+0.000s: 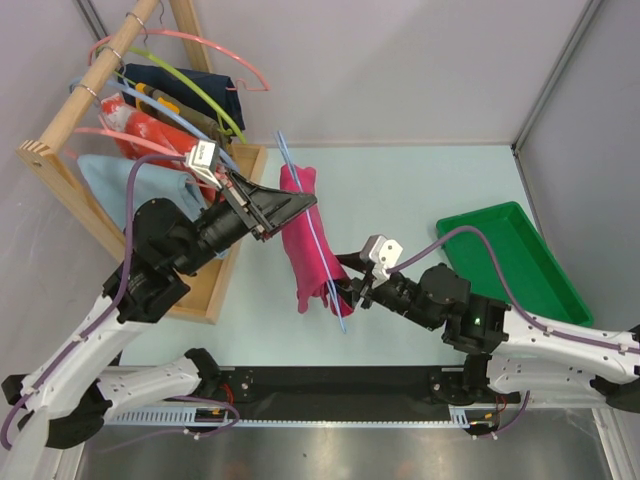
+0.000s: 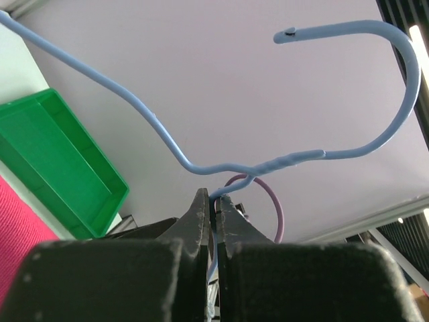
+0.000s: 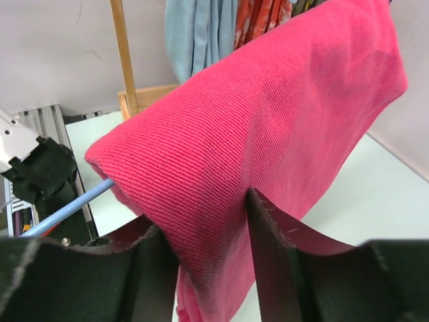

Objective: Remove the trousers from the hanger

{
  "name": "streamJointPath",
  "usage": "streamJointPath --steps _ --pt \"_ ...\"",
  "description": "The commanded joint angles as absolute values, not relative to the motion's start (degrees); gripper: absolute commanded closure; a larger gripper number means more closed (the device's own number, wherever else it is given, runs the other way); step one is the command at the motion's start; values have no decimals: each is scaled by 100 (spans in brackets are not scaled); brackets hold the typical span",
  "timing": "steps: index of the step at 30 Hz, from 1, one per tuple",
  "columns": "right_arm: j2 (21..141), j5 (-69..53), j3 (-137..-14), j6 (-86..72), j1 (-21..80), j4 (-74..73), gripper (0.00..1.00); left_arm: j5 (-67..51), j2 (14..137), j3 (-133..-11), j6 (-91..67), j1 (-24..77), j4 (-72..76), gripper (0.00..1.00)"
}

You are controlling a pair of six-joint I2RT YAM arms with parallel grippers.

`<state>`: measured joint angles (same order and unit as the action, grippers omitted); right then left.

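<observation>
The magenta-pink trousers (image 1: 310, 240) hang folded over the light-blue wire hanger (image 1: 312, 235), held in the air above the table. My left gripper (image 1: 300, 203) is shut on the hanger's neck just below its hook; in the left wrist view the hanger (image 2: 281, 161) rises from between the closed fingers (image 2: 198, 221). My right gripper (image 1: 345, 293) is closing on the lower end of the trousers (image 3: 268, 127), with cloth between its fingers (image 3: 268, 235). The hanger's ends stick out at the back and front of the cloth.
A green tray (image 1: 520, 260) lies at the right. A wooden rack (image 1: 95, 90) at the left carries pink and lime-green hangers, a pale blue cloth (image 1: 130, 185) and a red-orange patterned cloth (image 1: 150, 130). The tray also shows in the left wrist view (image 2: 53, 161).
</observation>
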<state>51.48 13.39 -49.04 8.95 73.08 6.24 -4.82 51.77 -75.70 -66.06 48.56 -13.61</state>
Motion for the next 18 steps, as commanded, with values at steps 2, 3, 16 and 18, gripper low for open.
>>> streamJointPath --steps 2,3,16,18 --pt "5062 924 -5501 1168 7233 440 55 -1063 5045 -8042 -6785 4843 -615 100" --pt "5080 879 -5659 1186 7233 257 55 -1116 5054 -8077 -6803 4825 -676 100" --pt "5062 -123 -6425 1222 7251 -1002 61 -1661 5150 -8587 -7382 4737 -1028 100" --pt "5080 -280 -6460 1257 7242 -1063 59 -1722 5203 -8604 -7470 4729 -984 100"
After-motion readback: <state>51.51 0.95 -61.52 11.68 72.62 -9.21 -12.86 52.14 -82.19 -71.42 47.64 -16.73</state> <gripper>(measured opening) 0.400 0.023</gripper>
